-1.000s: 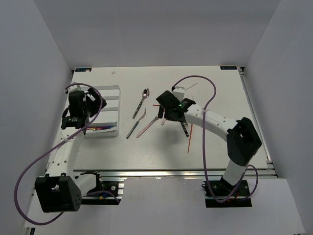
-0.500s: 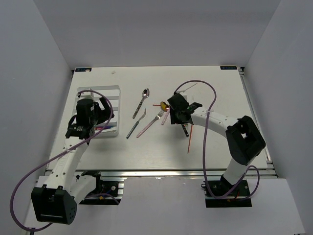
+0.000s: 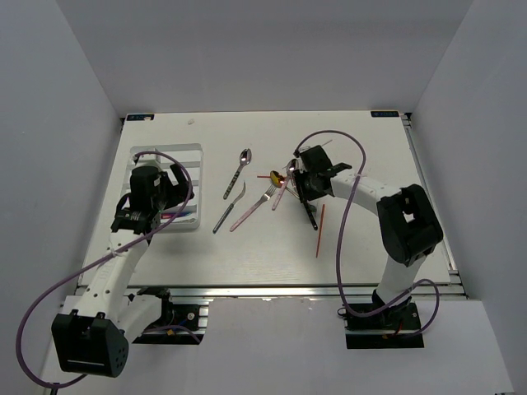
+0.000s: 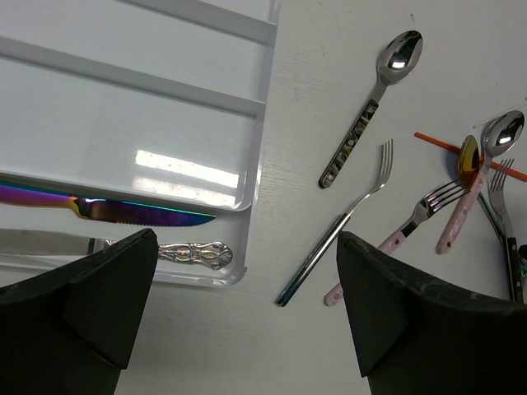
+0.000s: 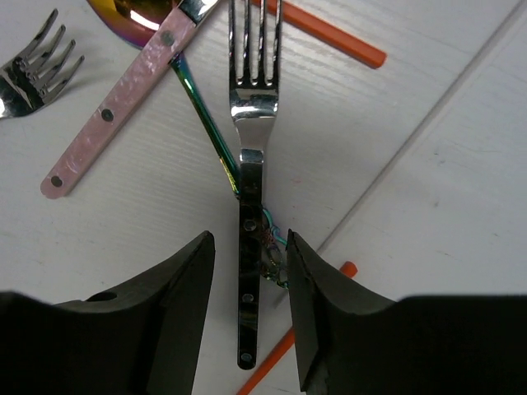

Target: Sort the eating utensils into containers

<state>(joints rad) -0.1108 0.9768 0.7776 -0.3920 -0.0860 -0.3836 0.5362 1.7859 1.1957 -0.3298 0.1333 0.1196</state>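
My right gripper [image 3: 306,188] is open, low over the table. In the right wrist view its fingers [image 5: 177,304] straddle the black handle of a silver fork [image 5: 249,164], which lies across a gold-bowled spoon [image 5: 136,12]. My left gripper [image 3: 160,197] is wide open and empty above the right edge of the white tray [image 3: 198,164]. The tray [image 4: 255,148] holds an iridescent knife [image 4: 123,210] and an ornate silver handle [image 4: 193,253]. On the table lie a silver spoon [image 4: 375,107], a slim fork [image 4: 338,226], a pink-handled fork [image 4: 412,226] and a pink-handled spoon [image 4: 482,177].
A red stick [image 3: 320,232] lies just right of my right gripper, and an orange stick [image 5: 317,29] crosses by the fork's tines. The loose utensils cluster between the two arms. White walls close in the table on three sides.
My right gripper has moved right, uncovering the gold-bowled spoon, and now sits over the black fork handle. My left gripper has shifted right toward the tray's right edge.
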